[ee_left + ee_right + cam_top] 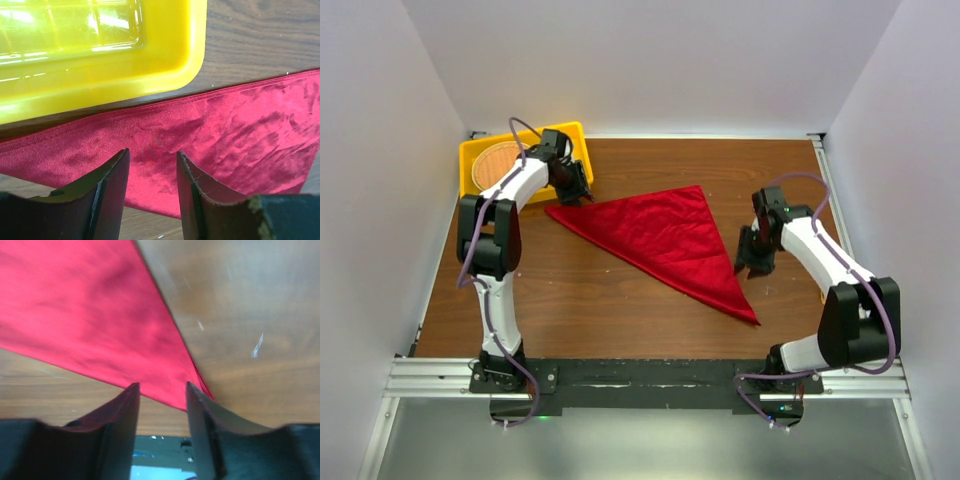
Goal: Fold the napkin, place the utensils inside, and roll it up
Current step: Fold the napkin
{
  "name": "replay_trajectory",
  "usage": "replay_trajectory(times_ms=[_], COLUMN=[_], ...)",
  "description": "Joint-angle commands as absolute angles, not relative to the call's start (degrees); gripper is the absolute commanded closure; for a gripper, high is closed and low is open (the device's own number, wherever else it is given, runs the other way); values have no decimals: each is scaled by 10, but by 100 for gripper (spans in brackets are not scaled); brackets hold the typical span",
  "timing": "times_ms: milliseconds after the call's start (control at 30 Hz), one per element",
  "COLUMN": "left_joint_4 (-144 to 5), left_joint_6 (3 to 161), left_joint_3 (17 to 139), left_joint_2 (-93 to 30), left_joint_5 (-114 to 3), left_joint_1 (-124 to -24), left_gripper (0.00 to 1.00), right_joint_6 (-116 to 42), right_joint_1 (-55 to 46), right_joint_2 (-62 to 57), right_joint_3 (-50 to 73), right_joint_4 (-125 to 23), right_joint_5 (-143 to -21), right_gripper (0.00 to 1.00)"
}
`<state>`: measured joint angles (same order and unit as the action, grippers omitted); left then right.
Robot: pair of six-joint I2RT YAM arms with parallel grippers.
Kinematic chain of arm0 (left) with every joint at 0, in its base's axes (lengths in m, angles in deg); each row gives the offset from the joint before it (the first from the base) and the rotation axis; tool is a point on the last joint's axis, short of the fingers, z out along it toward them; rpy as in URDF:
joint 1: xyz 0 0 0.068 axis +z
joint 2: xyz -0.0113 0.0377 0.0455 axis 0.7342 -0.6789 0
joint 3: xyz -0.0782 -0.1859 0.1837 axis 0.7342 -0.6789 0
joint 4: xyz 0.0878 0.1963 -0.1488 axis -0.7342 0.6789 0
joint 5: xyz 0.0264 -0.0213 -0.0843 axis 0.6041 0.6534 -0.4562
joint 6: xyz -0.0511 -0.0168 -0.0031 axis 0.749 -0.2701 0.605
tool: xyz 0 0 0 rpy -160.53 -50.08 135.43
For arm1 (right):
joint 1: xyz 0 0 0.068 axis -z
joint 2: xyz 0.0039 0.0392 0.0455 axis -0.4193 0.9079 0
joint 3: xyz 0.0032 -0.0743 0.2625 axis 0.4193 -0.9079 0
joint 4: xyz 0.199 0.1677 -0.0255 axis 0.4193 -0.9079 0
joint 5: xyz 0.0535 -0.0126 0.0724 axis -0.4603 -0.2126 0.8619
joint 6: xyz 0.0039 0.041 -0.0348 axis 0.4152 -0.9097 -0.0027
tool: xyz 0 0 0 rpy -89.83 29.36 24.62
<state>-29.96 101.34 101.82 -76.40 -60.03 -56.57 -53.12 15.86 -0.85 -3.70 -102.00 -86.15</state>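
Bright red soft cloth napkin (pixel 660 240) lies flat in a folded triangle on the brown wooden table (pixel 600 310). The left gripper (pixel 152 155) sits above the napkin's left corner with its jaws parted and empty, just beside a yellow plastic tray (pixel 582 140). The right gripper (pixel 162 387) is near the napkin's near tip, its jaws also parted and empty.
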Motion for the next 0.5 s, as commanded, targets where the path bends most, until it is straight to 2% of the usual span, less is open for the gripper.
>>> replay_trajectory(times_ms=[0,67,133,333,467], left_joint_4=[-315,-316,-317,-321,-321], left_joint_6=[991,990,989,982,976], left_joint_3=[1029,1024,1022,1019,1021], left_joint_2=[-766,-765,-764,-768,-775], left_joint_5=[-609,-608,-607,-603,-601], left_joint_1=[-565,-566,-566,-566,-566], left_gripper=[53,53,53,53,53], right_joint_6=[-605,-615,-619,-646,-659], right_joint_1=[162,162,161,162,162], right_joint_2=[-31,-37,-44,-82,-65], right_joint_3=[-125,-148,-172,-226,-242], right_joint_4=[-982,-974,-972,-964,-955], right_joint_5=[-880,-864,-862,-856,-861], right_gripper=[60,69,73,73,71])
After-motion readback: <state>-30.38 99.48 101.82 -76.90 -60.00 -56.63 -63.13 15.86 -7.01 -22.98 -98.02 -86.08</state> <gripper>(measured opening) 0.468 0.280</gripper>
